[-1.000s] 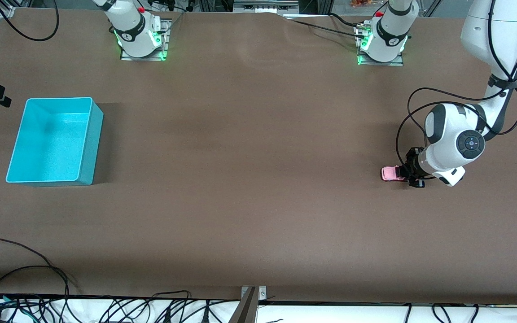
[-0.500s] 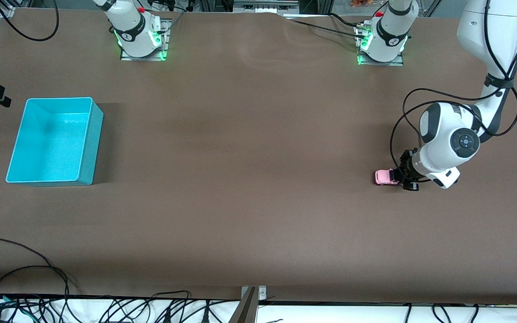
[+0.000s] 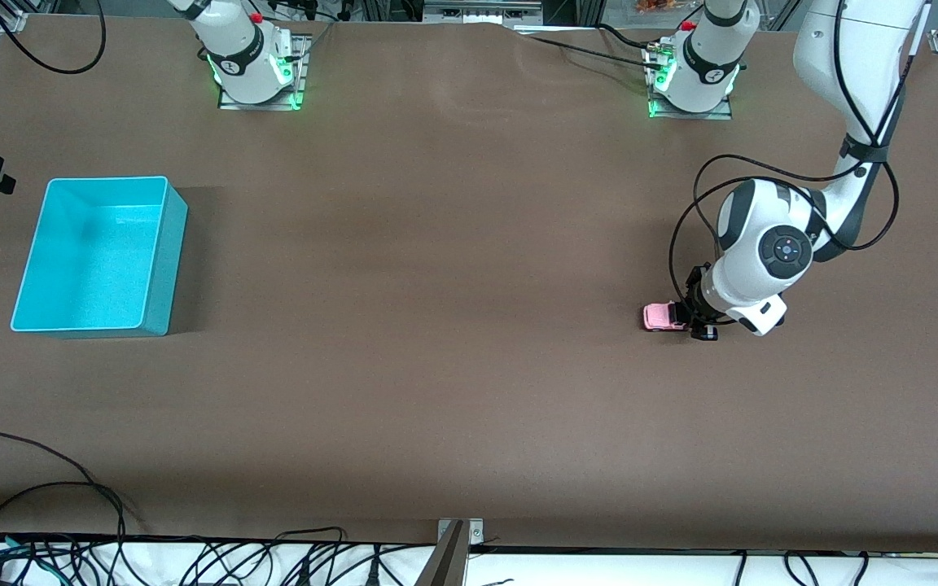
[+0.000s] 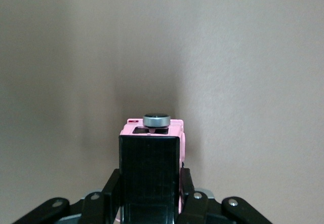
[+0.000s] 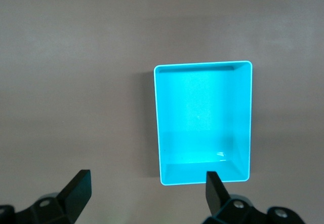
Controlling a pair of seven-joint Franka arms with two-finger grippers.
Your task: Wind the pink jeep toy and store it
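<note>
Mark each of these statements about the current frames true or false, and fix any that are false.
1. The left gripper is shut on the pink jeep toy. True.
2. The jeep is already inside the teal bin. False: it is at the left arm's end of the table, while the bin sits at the right arm's end.
3. The teal bin holds nothing. True.
4. The right gripper is shut on the bin's rim. False: its fingers are open and it hangs above the bin, touching nothing.
5. The jeep's black roof sits between the left gripper's fingers. True.
</note>
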